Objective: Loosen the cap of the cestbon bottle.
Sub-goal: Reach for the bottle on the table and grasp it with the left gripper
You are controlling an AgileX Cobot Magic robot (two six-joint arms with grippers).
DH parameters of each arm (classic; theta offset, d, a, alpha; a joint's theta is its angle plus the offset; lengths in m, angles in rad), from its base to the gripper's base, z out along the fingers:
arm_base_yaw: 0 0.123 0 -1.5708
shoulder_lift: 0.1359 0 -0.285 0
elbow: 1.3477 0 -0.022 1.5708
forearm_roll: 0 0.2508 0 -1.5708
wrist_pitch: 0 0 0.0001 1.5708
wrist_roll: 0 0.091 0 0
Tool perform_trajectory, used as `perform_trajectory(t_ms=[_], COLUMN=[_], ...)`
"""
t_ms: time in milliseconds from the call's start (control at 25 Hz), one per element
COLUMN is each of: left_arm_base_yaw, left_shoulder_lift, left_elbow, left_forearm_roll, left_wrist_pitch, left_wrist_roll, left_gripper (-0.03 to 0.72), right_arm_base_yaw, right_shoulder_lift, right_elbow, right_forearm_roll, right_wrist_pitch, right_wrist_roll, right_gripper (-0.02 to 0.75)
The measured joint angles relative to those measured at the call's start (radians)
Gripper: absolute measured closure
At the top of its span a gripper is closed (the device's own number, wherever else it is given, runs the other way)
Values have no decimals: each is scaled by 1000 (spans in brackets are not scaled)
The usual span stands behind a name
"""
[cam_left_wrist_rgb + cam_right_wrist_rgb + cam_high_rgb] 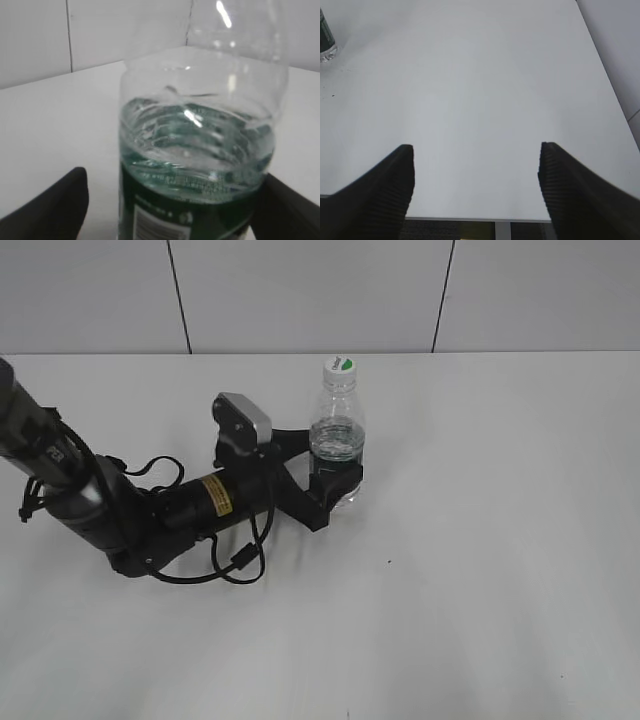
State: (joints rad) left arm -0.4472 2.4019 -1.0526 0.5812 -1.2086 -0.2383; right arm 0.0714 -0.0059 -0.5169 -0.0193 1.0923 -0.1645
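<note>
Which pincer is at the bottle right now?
The left pincer: its fingers flank the cestbon bottle at the label. The right pincer hangs open over bare table.

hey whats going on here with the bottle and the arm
The left claw is wrapped around the lower body of the cestbon bottle, which stands upright on the white table. Whether it actually presses on the bottle is hard to tell. The cap is still on and nothing touches it. The right claw hangs open over bare table, away from the bottle.

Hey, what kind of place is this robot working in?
Probably a lab or test bench: a bare white table, plain pale panelled wall behind, and one water bottle standing between the left gripper jaws.
</note>
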Motion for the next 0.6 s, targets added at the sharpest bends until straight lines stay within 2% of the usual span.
perform_trajectory(t_ms=[600], left_arm_base_yaw=[-1], left_shoulder_lift=[11], left_elbow=[-62], left_forearm_roll=[45], left_wrist_pitch=[12], left_wrist_roll=[-23], left_gripper=[122], right_arm_base_yaw=[0], right_shoulder_lift=[0], right_elbow=[0], right_forearm_roll=[0], right_wrist_pitch=[-1], right_wrist_roll=[0], right_gripper=[148])
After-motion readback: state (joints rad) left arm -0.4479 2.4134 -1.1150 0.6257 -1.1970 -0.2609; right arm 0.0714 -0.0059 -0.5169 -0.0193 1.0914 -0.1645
